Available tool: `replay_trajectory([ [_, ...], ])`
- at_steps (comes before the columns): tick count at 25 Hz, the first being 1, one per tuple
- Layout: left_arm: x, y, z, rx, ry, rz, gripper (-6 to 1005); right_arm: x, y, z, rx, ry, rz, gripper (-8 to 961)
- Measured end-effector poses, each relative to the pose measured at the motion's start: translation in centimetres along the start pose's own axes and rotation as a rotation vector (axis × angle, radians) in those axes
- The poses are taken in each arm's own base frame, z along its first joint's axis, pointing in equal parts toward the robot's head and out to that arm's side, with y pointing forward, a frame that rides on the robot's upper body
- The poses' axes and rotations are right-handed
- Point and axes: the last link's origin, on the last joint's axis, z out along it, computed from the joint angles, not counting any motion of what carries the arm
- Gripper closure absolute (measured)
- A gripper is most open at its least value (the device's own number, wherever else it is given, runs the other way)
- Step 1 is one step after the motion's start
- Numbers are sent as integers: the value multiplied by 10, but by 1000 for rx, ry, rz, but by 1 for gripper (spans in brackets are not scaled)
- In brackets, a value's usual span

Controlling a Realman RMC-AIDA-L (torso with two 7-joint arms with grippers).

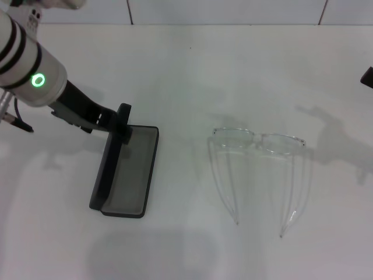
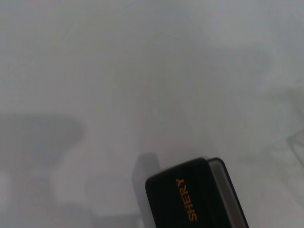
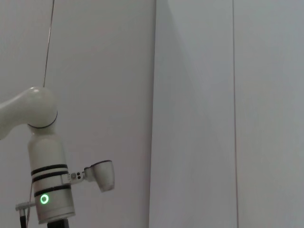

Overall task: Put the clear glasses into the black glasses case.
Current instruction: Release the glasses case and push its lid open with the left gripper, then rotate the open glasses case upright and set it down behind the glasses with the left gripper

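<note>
L hand pinches the upright lid of the black glasses case, which lies open on the white surface w/ grey lining up. Clear glasses lie well apart to the case's right, temples unfolded, w/ bare surface between. R hand barely shows at the far right edge; can't tell its state.

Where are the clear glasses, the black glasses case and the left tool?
clear glasses (image 1: 258, 140): head view, on the nose bridge.
black glasses case (image 1: 131, 172): head view, on the grey lining of the tray.
left tool (image 1: 124, 123): head view, at the raised lid's far end.
</note>
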Motion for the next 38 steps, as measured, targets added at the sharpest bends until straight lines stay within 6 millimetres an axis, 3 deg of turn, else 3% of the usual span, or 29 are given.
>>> replay_trajectory([
  [14,-2,8,16,-12,-27,42,191,-1,9,-10,10,-34,11,109],
  [23,-8,2,27,-10,-47,19,192,-1,15,-20,24,-50,16,110],
  [34,-10,8,21,-71,7,91,645,-2,21,-27,35,-79,25,111],
  [38,-10,11,19,-104,16,131,756,-5,20,-34,77,-115,21,111],
])
